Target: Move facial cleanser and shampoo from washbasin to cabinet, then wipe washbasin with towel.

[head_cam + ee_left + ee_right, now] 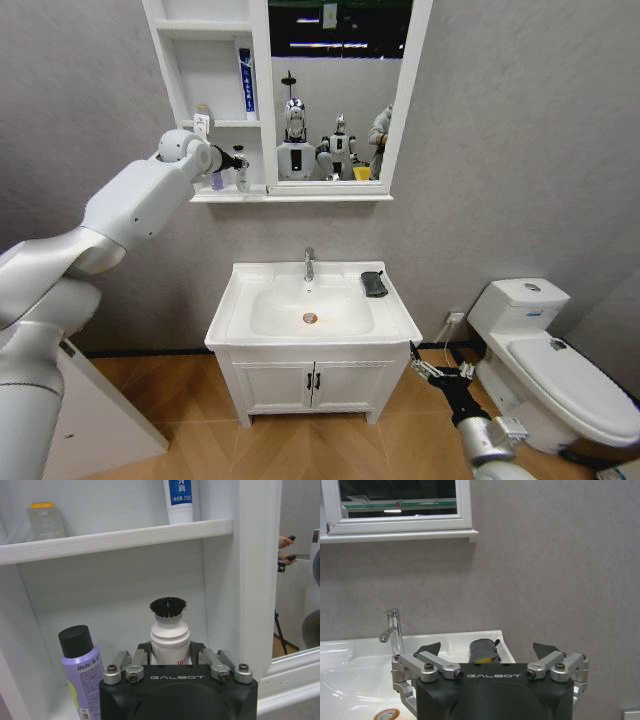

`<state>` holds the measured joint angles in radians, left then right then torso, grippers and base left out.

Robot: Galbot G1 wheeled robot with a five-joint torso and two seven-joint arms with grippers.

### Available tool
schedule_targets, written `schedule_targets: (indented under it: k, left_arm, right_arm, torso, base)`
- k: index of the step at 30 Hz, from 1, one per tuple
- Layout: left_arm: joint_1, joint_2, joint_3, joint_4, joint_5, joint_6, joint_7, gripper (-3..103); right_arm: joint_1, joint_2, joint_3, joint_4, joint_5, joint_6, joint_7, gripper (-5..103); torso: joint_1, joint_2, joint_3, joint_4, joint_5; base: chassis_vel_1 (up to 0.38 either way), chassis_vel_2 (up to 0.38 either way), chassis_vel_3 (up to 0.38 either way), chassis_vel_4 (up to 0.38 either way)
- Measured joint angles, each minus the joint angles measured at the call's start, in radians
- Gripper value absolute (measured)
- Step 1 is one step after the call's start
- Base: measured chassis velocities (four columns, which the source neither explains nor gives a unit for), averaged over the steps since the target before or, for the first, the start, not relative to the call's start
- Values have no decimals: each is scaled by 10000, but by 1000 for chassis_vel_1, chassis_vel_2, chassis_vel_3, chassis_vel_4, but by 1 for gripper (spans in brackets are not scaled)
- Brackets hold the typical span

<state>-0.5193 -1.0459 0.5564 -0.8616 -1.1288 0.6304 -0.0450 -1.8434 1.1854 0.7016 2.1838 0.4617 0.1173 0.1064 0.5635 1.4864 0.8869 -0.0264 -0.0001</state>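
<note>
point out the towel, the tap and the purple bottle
towel [374, 284], head view, middle of the dark cloth on the basin's right rim
tap [309, 264], head view, upright chrome stem
purple bottle [86, 677], left wrist view, lilac body below the black cap

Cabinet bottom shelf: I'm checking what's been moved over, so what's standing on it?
On the cabinet bottom shelf stand a purple bottle with a black cap and a white brush-topped bottle, between the left gripper's fingers. The gripper body hides both bottles' bases.
</note>
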Motion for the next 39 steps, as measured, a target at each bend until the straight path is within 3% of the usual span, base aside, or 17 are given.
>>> schedule_targets:
  k: [26, 39]
  left_arm:
    - [238, -721, -480, 1344, 1126, -734, 474, 39]
    - [-110, -1587, -607, 2720, 1741, -1003, 861, 38]
  right_arm:
    - [-115, 106, 0, -293, -25, 261, -141, 100]
    - [-101, 73, 111, -396, 41, 329, -158, 100]
  torso:
    - [-1, 2, -2, -1, 2]
    - [0, 2, 1, -2, 1]
  base:
    - [0, 0, 0, 0]
    - [0, 0, 0, 0]
